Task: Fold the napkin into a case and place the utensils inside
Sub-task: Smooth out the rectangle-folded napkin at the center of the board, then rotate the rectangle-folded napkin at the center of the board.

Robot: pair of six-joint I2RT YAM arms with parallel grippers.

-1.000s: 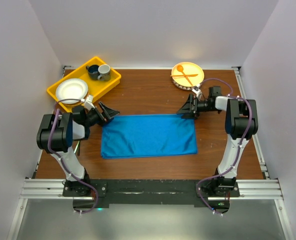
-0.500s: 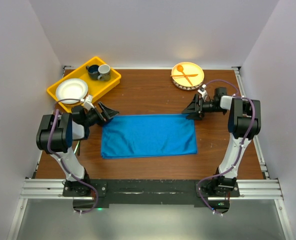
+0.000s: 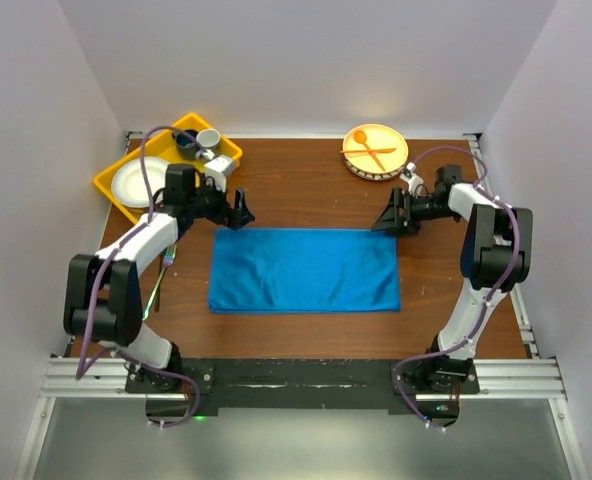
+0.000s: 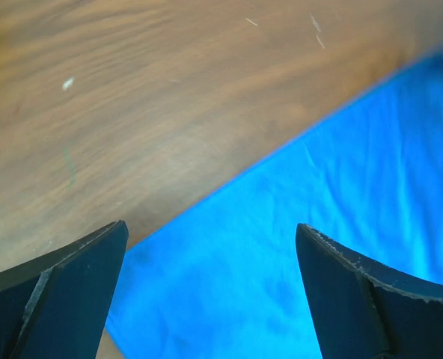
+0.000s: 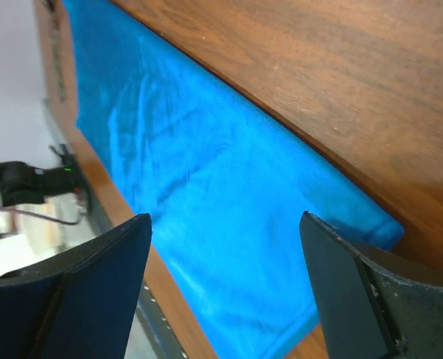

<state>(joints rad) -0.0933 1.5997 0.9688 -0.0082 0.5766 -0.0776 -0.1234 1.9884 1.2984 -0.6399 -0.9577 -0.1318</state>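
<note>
**A:** Two claws, both spread wide with nothing between the fingers. The left gripper point(image 3: 242, 215) hangs just off the far left corner of the napkin point(image 3: 304, 270). The right gripper point(image 3: 384, 220) hangs at its far right corner.

**B:** And the cloth itself?

**A:** Bright blue, lying flat as a wide rectangle in the middle of the wooden table point(image 3: 296, 185). It has a few soft creases, which show best in the wrist views.

**B:** What else is around it?

**A:** A yellow tray point(image 3: 108, 188) sits at the far left, holding a white dish point(image 3: 139, 181), a dark blue cup point(image 3: 186, 143) and a grey cup point(image 3: 209, 138). The left arm crosses over the tray's near side and covers part of it. At the far right is a yellow plate point(image 3: 388, 143) with an orange spoon point(image 3: 364, 139) and an orange fork point(image 3: 370, 152) crossed on it. It is near the right claw but not touching it.

**B:** Anything you can't make out?

**A:** A thin greenish sliver point(image 3: 162, 283) lies on the table along the left forearm. It is small, but I can tell it is a fork. Both wrist views cut the cloth off at the frame edges.
</note>
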